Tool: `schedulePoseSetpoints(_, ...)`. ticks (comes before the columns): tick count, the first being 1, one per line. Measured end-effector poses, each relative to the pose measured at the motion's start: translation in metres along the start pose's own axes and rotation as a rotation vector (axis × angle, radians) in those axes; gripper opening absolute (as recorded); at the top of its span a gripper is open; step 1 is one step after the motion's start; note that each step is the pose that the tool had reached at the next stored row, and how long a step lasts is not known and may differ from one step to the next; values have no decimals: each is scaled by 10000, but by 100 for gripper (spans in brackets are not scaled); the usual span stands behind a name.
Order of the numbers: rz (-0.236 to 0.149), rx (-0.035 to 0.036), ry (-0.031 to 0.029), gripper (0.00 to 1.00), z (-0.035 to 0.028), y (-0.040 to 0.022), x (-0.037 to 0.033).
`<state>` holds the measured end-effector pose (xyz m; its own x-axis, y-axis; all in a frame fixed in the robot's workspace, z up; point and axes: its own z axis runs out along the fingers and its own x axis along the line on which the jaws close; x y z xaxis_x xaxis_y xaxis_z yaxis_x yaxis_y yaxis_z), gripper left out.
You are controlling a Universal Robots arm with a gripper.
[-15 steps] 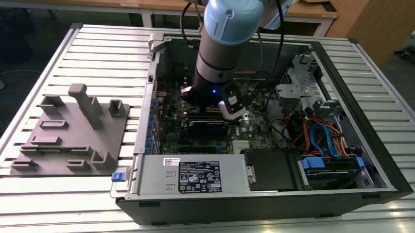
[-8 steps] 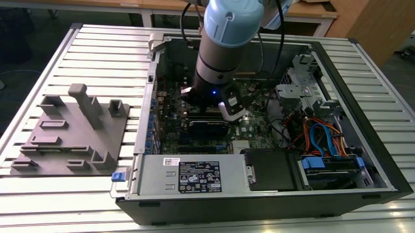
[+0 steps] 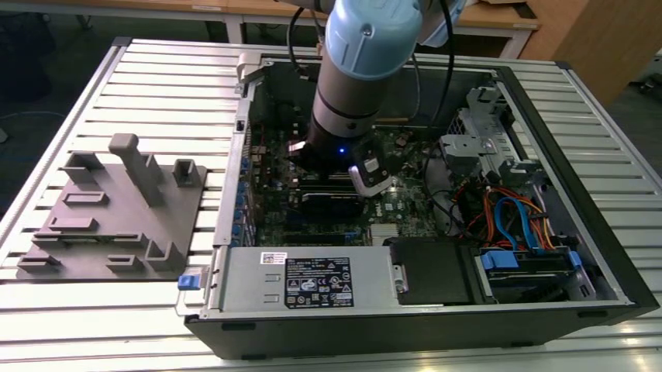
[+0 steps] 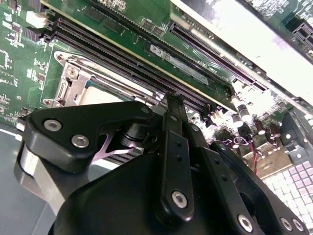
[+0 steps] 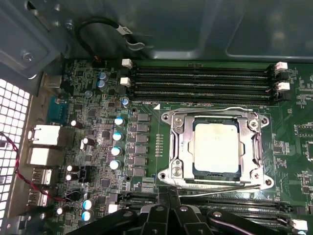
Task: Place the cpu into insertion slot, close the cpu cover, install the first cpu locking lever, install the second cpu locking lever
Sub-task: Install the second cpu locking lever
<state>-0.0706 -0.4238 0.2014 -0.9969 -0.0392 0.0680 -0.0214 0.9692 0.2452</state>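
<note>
In the middle of the green motherboard (image 5: 98,147): one cpu (image 5: 216,147), dull silvery top, seated flat in the one insertion slot (image 5: 216,173). One cpu cover (image 5: 180,147), a silver frame with a square window, lies down around the chip, which shows through the window. Two thin wire locking levers: one (image 5: 230,108) runs along the socket edge nearest the upper memory bank, the other (image 5: 220,189) along the opposite edge, just beside the gripper. Whether either is hooked home cannot be told.

Memory slots: four long black ones (image 5: 200,83) in a bank on one side of the socket, with white latches at their ends; further long slots (image 5: 234,203) on the other side, partly hidden by the gripper, so no count is given. Silver-topped capacitors (image 5: 117,136) stand in a column beside the socket.

One gripper (image 5: 168,193), black, its fingers (image 5: 172,196) drawn together with nothing between them, tips right at the socket edge by the second lever; the same shows in the second wrist view (image 4: 172,98).

In the exterior view: one arm (image 3: 357,70) reaching down into one open computer case (image 3: 610,256), one power supply (image 3: 300,279) along its near side, one bundle of blue and orange cables (image 3: 512,217) toward the exterior view's right. One grey fixture plate (image 3: 114,225) lies on the slatted table (image 3: 166,77) at the exterior view's left.
</note>
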Motion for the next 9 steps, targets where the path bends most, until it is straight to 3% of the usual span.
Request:
schedulePoseSetpoints(5,-11,-126,-2,10,36,-10,-2)
schedulePoseSetpoints(9,-11,-139,-3,10,37,-10,-3)
